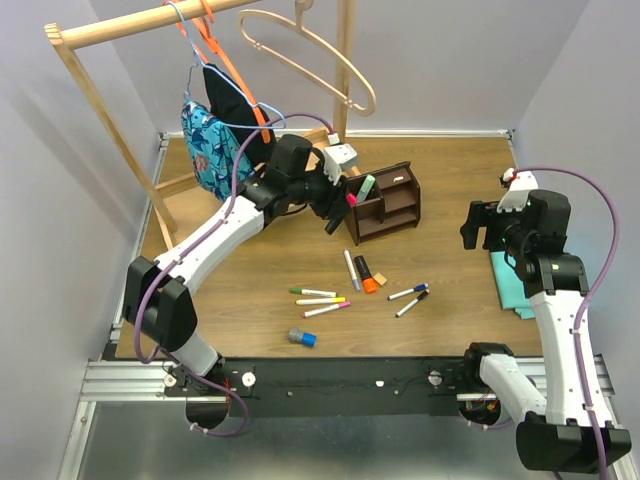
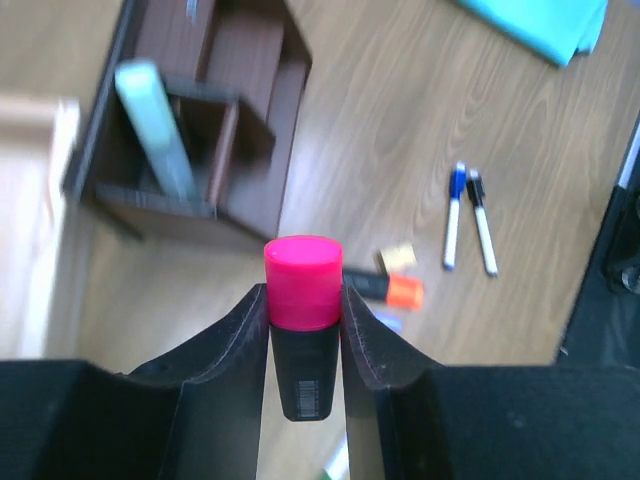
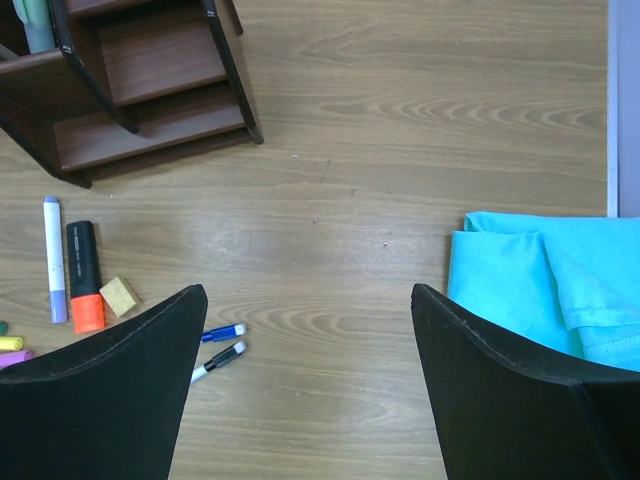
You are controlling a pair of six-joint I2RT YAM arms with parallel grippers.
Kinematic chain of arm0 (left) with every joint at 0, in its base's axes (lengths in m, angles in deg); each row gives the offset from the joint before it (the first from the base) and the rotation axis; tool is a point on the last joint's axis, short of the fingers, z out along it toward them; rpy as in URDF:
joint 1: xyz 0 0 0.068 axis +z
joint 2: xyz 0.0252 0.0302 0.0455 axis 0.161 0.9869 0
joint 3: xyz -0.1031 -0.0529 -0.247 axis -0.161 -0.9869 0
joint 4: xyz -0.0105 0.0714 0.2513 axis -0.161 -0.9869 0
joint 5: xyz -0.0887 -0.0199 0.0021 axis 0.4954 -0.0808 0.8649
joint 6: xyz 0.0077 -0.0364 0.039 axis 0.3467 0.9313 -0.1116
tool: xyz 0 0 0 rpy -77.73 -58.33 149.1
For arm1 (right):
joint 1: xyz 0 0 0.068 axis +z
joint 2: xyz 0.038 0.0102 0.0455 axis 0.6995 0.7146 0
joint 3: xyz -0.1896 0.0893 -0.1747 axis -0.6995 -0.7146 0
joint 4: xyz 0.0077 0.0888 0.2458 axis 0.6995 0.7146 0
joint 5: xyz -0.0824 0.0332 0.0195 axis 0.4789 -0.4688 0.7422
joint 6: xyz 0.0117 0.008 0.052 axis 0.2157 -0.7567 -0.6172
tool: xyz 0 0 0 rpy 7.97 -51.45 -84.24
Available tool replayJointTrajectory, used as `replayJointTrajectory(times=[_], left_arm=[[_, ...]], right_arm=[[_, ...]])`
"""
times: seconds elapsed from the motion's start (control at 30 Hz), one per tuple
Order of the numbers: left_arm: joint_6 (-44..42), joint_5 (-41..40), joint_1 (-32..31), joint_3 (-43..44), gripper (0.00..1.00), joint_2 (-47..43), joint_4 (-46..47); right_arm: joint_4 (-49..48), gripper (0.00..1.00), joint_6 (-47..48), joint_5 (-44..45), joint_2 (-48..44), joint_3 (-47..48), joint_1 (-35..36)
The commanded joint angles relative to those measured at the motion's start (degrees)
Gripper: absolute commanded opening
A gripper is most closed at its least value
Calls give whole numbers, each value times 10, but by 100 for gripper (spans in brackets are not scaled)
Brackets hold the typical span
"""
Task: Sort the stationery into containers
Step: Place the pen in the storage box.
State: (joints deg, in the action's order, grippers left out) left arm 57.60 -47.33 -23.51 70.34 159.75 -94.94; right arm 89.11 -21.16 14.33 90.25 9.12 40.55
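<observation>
Left wrist view: left gripper (image 2: 303, 305) pinching a chunky black highlighter (image 2: 303, 380) with a pink-red cap. The barrel sits square between the two fingers (image 2: 240, 335), one pad on each side. The cap pokes out past the fingertips and the barrel runs back into the gap between them.

- Ahead of the cap: dark brown desk organiser (image 2: 250, 130), its open compartments facing the camera, with a pale green-capped pen (image 2: 155, 125) standing in one of them
- Top external view: the left gripper (image 1: 337, 207) hangs just beside the organiser's (image 1: 395, 205) left end, the pink cap nearest the wood. Touching or apart, cannot tell
- Right gripper (image 3: 307, 300): fingers spread wide, nothing between them, only bare table. It is well off the organiser's right end, near a folded teal cloth (image 3: 540, 280)

On the table, near side of the organiser:
- purple-capped marker (image 1: 352, 270), then the orange-ended highlighter (image 1: 367, 275) just beside it, with the tan cube (image 1: 381, 279) close against the orange end
- blue-capped marker (image 1: 408, 292) and black-capped marker (image 1: 411, 304), a little right of those
- green (image 1: 312, 292), yellow (image 1: 320, 300) and pink (image 1: 327, 309) markers in a loose row, further from the organiser
- grey-blue cylinder (image 1: 302, 337), furthest from the organiser and lying on its side
</observation>
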Motion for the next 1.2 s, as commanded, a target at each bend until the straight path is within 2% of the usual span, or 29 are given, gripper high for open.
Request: replayJointTrajectory(times=[0.0, 0.17, 0.27, 0.6, 0.9, 1.17], left_arm=[[-46, 56, -2, -16, 0, 47, 233], [-19, 56, -3, 5, 0, 105, 361], [3, 43, -2, 20, 0, 136, 404], [23, 30, -5, 64, 0, 198, 431], [6, 27, -6, 35, 0, 227, 446], [0, 26, -6, 23, 7, 243, 460]], right_arm=[[6, 90, 13, -13, -1, -3, -6], [13, 90, 19, -5, 0, 7, -8], [22, 90, 21, -6, 2, 13, -12], [29, 90, 19, -12, 9, 12, -23], [26, 90, 19, -17, 29, 16, -24], [27, 90, 15, -27, 39, 19, -24]])
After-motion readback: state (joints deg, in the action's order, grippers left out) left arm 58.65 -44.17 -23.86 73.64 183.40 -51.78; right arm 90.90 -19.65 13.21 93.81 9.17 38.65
